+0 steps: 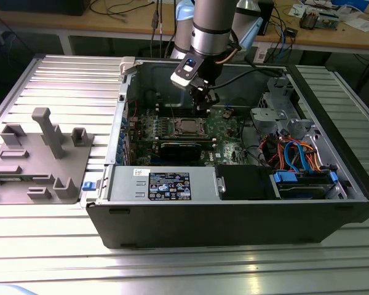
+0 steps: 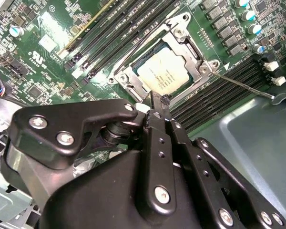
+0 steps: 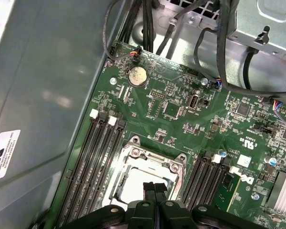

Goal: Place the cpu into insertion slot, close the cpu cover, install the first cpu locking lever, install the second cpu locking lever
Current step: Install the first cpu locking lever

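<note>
1. gripper (image 3: 155, 188) is hanging just above one edge of the insertion slot (image 1: 175, 128), its two fingertips pressing together with nothing between them.
2. cpu (image 2: 166, 76) is lying flat in that slot, with the cpu cover (image 2: 131, 80) framing it.
3. i am judging the chip as light, stiff and slick on top but fragile underneath; its bare edges are looking like the only safe hold.
4. a thin locking lever (image 2: 243, 86) is sticking out over the memory slots (image 2: 214, 102); it is looking springy and best pushed near its hooked end.
5. the gripper's body is hiding that side of the slot in both wrist views, so i am not managing to tell whether the cover is sitting fully down; glare is washing out the chip in the first wrist view.
</note>
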Robot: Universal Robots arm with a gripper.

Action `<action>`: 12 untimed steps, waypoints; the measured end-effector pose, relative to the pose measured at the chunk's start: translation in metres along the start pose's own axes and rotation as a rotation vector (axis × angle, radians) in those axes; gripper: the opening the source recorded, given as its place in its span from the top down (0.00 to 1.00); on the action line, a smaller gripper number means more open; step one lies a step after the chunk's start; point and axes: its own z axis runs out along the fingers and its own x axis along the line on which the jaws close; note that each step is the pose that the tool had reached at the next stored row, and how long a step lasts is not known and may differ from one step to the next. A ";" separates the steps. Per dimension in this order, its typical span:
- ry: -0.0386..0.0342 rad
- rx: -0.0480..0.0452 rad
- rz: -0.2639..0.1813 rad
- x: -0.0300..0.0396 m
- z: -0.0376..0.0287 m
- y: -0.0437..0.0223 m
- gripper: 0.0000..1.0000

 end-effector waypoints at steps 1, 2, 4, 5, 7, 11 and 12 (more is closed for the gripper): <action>0.0000 0.0000 -0.004 0.0000 0.0000 0.0000 0.89; -0.0001 -0.0001 -0.006 0.0000 0.0000 0.0000 0.89; -0.0001 0.0000 -0.010 0.0000 0.0000 0.0000 0.89; -0.0001 0.0000 -0.013 0.0000 0.0000 0.0000 0.89; -0.0003 -0.0001 -0.021 0.0000 0.0000 0.0000 0.89; -0.0005 0.0000 -0.035 0.0000 0.0000 0.0000 0.89; -0.0005 -0.0001 -0.038 0.0000 0.0000 0.0000 0.89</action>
